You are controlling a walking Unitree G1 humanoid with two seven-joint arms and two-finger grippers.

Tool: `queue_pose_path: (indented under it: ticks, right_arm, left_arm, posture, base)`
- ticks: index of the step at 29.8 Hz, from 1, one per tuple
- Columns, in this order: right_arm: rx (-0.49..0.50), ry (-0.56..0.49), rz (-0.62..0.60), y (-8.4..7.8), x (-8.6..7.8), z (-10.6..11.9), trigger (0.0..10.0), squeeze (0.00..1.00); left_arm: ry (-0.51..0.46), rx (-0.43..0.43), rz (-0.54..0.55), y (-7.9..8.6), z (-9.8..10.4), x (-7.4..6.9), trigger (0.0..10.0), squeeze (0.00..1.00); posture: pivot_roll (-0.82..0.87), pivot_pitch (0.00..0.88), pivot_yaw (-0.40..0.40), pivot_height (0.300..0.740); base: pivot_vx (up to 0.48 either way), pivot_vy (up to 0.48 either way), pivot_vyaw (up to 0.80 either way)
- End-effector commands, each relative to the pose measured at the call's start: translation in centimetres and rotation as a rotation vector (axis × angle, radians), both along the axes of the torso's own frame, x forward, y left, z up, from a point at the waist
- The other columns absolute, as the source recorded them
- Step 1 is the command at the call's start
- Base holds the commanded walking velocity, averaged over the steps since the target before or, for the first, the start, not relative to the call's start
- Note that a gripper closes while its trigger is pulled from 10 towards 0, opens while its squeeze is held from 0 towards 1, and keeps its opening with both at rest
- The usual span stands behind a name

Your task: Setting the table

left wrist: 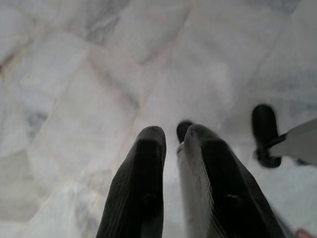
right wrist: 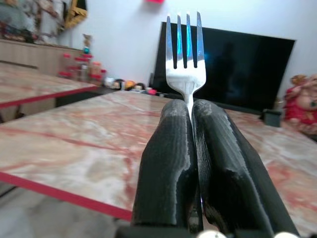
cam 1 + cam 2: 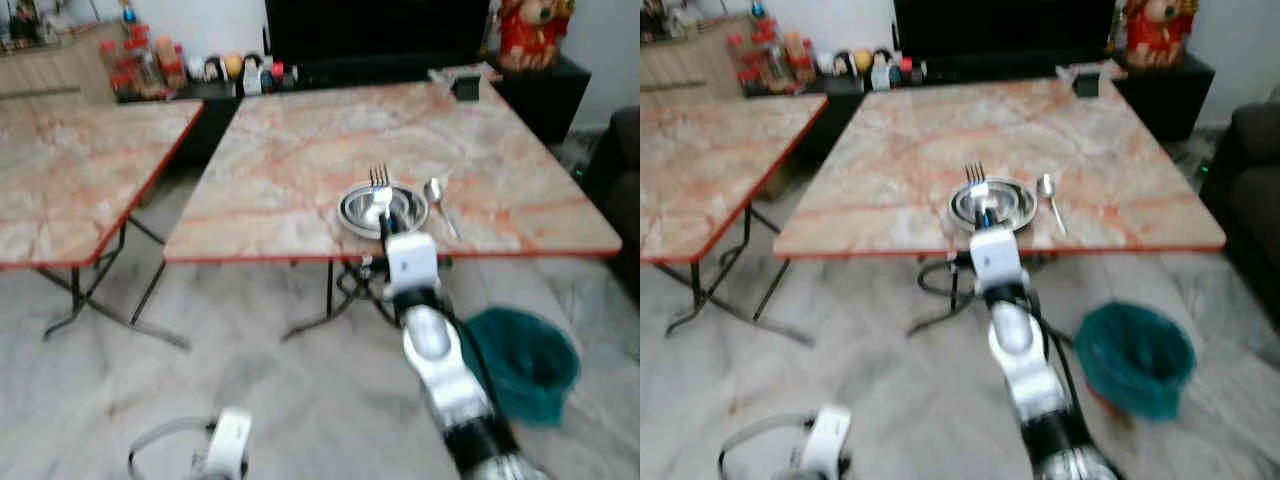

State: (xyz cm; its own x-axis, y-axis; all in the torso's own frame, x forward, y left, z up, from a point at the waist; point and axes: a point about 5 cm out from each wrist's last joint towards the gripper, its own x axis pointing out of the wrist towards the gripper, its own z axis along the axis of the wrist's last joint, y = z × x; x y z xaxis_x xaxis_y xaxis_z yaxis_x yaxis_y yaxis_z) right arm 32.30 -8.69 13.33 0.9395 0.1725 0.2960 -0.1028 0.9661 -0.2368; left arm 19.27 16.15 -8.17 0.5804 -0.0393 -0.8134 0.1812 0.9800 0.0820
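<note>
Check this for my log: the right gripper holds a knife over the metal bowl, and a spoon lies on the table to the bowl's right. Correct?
Two things are off: the right gripper is shut on a fork, not a knife; the right wrist view shows its four tines. It is also short of the metal bowl, not over it. The rest stands: the spoon lies on the table to the bowl's right.

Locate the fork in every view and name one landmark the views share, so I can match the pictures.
Left eye view: fork sticks up past the metal bowl, held in the right gripper.
Right eye view: same spot, tines above the bowl in the picture, spoon to its right.
Left wrist view: floor beneath the idle left gripper.
Right wrist view: upright, centre, clamped between the fingers.
Shared landmark: the black TV.
</note>
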Motion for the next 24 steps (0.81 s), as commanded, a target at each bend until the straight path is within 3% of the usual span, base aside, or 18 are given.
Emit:
queue_pose_path:
  ticks: [1,9,16,19,24]
  right_arm:
    - [-0.006,-0.013,0.003,0.06,0.22,0.50,10.0,0.00]
    - [-0.006,-0.007,-0.007,-0.07,0.33,0.47,10.0,0.00]
    - [-0.004,0.001,-0.012,-0.16,0.46,0.40,10.0,0.00]
    - [0.008,0.016,-0.035,-0.41,0.70,0.37,10.0,0.00]
    - [0.000,0.017,-0.038,-0.44,0.72,0.29,10.0,0.00]
  left_arm:
    - [-0.003,0.009,0.005,0.31,0.07,0.13,10.0,0.00]
    - [-0.010,-0.006,0.003,0.09,0.16,0.30,10.0,0.00]
    - [-0.025,-0.033,0.024,0.04,0.25,0.41,10.0,0.00]
    - [-0.026,-0.025,0.026,0.12,0.29,0.49,10.0,0.00]
    - [-0.030,-0.020,0.020,0.11,0.33,0.56,10.0,0.00]
  posture:
    - [-0.11,0.005,0.093,0.740]
    - [-0.11,0.003,0.091,0.740]
    - [-0.11,0.000,0.089,0.740]
    - [-0.11,0.000,0.090,0.740]
    - [-0.11,0.000,0.093,0.740]
  base:
    - [0.000,-0.266,0.00]
    - [0.000,-0.257,0.00]
    - [0.000,0.000,0.00]
    - [0.000,0.000,-0.72]
    - [0.416,0.000,-0.63]
